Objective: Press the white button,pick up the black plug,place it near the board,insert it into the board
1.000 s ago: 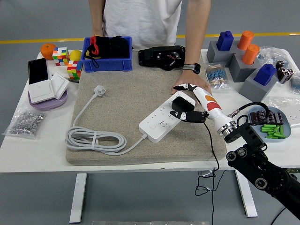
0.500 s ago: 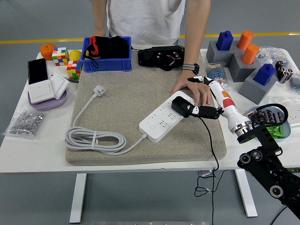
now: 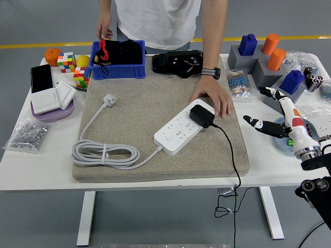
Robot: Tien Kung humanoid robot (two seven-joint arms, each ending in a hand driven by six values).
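Black plug (image 3: 201,115) sitting seated in white power strip (image 3: 182,129), near strip's far end, cord (image 3: 232,155) trailing off counter's (image 3: 41,160) near edge. Power strip lying diagonally on grey mat (image 3: 150,98). Right hand (image 3: 276,116) hovering at counter's right side, fingers spread, holding nothing, well apart from plug. Person's hand (image 3: 212,97) resting flat on mat, touching strip's far end beside plug.

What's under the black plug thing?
The black plug sits on the white power strip, at its far end. The sockets beneath it are covered, so its prongs cannot be seen.
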